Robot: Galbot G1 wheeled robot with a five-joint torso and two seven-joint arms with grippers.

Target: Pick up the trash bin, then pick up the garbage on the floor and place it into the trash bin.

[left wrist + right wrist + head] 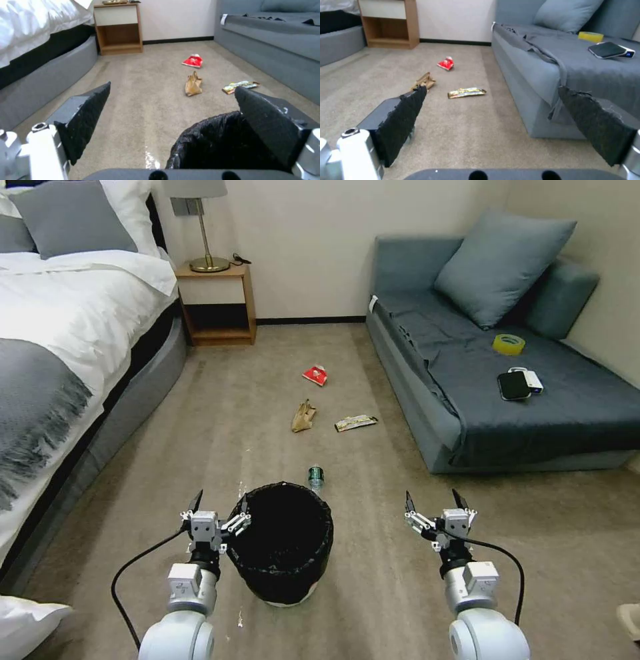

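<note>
The left claw [219, 513] hangs with its fingers spread apart, straddling the near-left rim of the round white-based trash bin lined with crinkled black plastic [283, 543]: one finger reaches over the folded bag, the other stays outside. The bin stands upright on the beige carpet, directly beside this claw, so the left arm is clearly nearer. The right claw [437, 507], also spread apart, hovers well off on the bin's other side. Beyond the bin lie a clear green-labelled bottle [315, 477], a crumpled brown paper bag [303, 416], a flat gold wrapper [355, 423] and a red-and-white packet [315, 375].

We see the black-lined trash bin [280, 543] upright on the carpet, a clear bottle [316, 477] lying just behind its rim. Farther off lie three more pieces — a crumpled brown paper bag [303, 416], a gold wrapper [355, 423], and a red-and-white packet [315, 375].
</note>
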